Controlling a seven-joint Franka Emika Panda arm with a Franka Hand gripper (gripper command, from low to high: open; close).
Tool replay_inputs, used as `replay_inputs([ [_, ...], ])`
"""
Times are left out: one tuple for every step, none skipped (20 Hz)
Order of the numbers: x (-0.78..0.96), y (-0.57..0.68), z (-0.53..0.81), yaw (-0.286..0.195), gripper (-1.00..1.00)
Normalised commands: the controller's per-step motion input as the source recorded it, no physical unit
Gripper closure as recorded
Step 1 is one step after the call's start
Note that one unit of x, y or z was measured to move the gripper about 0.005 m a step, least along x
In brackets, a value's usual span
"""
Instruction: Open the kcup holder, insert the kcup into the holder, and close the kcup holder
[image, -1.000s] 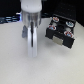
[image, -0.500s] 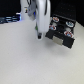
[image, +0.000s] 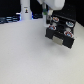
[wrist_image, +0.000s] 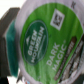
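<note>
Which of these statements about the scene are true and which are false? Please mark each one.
1. The kcup holder stands on the exterior view's right, on the pale table. True.
2. The holder's drawer is pushed fully shut. False: it is pulled out, and round slots show on top.
3. The wrist view shows the kcup close up, with a green lid. True.
4. The lid of the kcup is red. False: it is green with white lettering.
5. The white bottle-like post stands on top of the holder. False: it stands apart, toward the exterior view's left.

White arm (image: 54, 4), blurry, with a green-tinged patch near its end.
</note>
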Motion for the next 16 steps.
replay_inputs([
  [0.10, 0.61, 0.51, 0.023, 1.00],
  [0.12, 0.63, 0.43, 0.020, 1.00],
  [0.14, 0.63, 0.38, 0.020, 1.00],
  [0.16, 0.63, 0.33, 0.025, 1.00],
  [0.14, 0.62, 0.30, 0.030, 1.00],
  [0.13, 0.61, 0.27, 0.035, 1.00],
  [0.10, 0.61, 0.24, 0.035, 1.00],
  [0.11, 0.60, 0.20, 0.040, 1.00],
  [0.12, 0.60, 0.17, 0.041, 1.00],
  [0.11, 0.59, 0.15, 0.044, 1.00],
  [0.10, 0.57, 0.13, 0.060, 1.00],
  [0.13, 0.63, 0.16, 0.044, 1.00],
  [0.09, 0.61, 0.10, 0.043, 1.00],
  [0.08, 0.59, 0.08, 0.052, 1.00],
  [0.07, 0.58, 0.07, 0.056, 1.00],
  [0.06, 0.55, 0.05, 0.075, 1.00],
])
